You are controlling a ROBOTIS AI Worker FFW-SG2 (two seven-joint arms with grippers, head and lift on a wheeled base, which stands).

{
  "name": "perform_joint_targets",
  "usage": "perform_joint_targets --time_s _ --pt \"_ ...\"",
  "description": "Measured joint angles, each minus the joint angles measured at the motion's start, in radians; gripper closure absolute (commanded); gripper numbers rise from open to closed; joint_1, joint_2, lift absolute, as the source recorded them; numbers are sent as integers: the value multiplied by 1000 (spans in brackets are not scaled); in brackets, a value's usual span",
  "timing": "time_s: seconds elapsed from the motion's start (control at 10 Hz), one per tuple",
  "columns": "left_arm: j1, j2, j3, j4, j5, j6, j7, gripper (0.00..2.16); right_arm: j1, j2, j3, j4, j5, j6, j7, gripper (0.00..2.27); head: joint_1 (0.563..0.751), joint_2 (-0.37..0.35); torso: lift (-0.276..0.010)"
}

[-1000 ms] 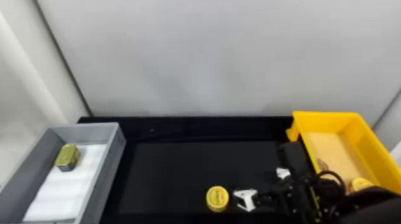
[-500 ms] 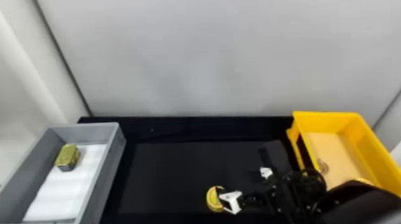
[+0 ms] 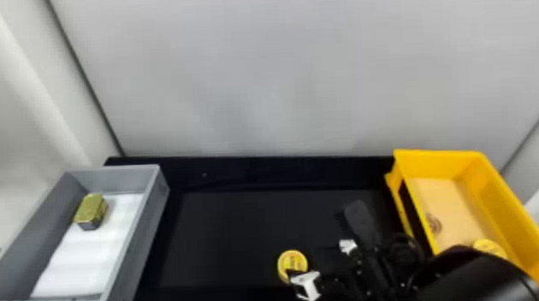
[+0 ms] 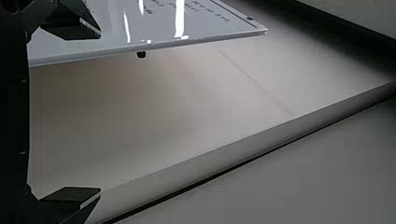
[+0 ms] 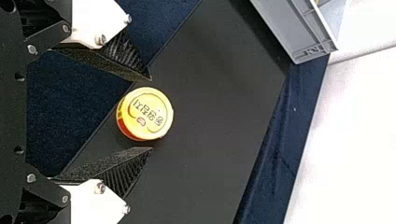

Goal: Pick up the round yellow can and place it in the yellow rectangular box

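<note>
The round yellow can (image 3: 292, 265) stands on the black table surface near the front in the head view. My right gripper (image 3: 309, 260) is beside it, one fingertip overlapping the can's lower edge. In the right wrist view the can (image 5: 145, 114) lies between the spread fingertips of my right gripper (image 5: 151, 114), with a gap on each side. The yellow rectangular box (image 3: 438, 155) is at the right, partly hidden by the right arm; another round yellow can (image 3: 489, 248) sits inside. My left gripper (image 4: 100, 113) is parked, open and holding nothing, in the left wrist view.
A grey crate (image 3: 154, 207) stands at the left, holding white sheet material (image 3: 82, 259) and a small gold-green box (image 3: 91, 209). Behind the black table rises a pale wall (image 3: 257, 75). In the left wrist view there is a whiteboard-like panel (image 4: 163, 23).
My right gripper has moved left from the box side towards the can, its near fingertip now overlapping the can's edge. The can seems to have kept its place.
</note>
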Motion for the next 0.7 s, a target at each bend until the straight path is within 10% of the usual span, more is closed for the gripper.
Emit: perform_joint_targets --time_s 0.7 --pt "-2 0 -1 0 -8 -3 -2 98 -19 2 17 108 10 -18 38 286 694 14 -60"
